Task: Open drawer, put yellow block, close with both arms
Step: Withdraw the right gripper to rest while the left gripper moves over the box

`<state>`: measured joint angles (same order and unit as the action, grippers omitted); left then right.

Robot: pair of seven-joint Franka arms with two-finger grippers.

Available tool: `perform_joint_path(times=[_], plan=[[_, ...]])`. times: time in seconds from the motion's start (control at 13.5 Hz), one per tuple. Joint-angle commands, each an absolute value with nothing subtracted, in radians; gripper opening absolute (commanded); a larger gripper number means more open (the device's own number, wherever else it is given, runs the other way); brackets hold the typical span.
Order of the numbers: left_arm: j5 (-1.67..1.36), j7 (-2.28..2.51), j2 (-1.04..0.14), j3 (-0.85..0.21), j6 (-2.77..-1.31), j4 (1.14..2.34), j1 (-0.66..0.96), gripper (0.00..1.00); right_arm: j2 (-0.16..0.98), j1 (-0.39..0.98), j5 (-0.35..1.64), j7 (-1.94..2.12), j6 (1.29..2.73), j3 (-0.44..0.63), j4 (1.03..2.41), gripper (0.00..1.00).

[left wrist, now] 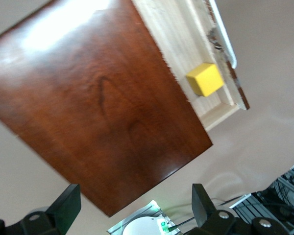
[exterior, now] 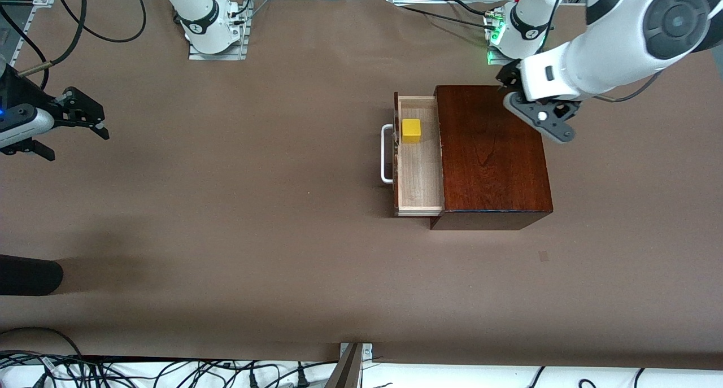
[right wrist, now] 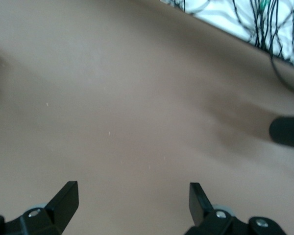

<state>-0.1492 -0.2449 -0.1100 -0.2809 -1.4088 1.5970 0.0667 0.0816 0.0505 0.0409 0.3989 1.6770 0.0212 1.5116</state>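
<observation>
Small yellow cube (exterior: 411, 130) sitting in open pale-wood drawer (exterior: 419, 173), closing pending.
L pincer (exterior: 536, 114) hovering spread over glossy reddish-brown box (exterior: 491, 151); white bar handle (exterior: 386, 153) facing R pincer (exterior: 79, 117), spread, well apart.

Both tools (left wrist: 132, 208) (right wrist: 133, 203) agape, aloft.

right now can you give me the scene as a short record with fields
drawer: open, pulled out of the wooden box
yellow block: in the drawer, at its end farther from the front camera
handle: nothing touching it
left gripper: open, over the box's top
right gripper: open, over bare table at the right arm's end, moving
left to do: close the drawer
</observation>
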Motion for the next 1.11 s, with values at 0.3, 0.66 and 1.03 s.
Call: perform_joint_path(times=[0.3,0.66,1.03], plan=[[-0.163,-0.464,-0.181,-0.316,-1.440,1.551,0.069,1.00,-0.049,0.029,0.058,0.390,1.658,0.090,1.709,1.00],[-0.152,-0.627,-0.227,-0.321,-1.512,1.551,0.104,1.00,-0.037,0.037,0.045,0.391,1.628,0.095,1.663,1.00],[-0.081,-0.788,-0.229,-0.325,-1.614,1.552,0.110,1.00,-0.035,0.037,0.041,0.393,1.620,0.089,1.660,1.00]])
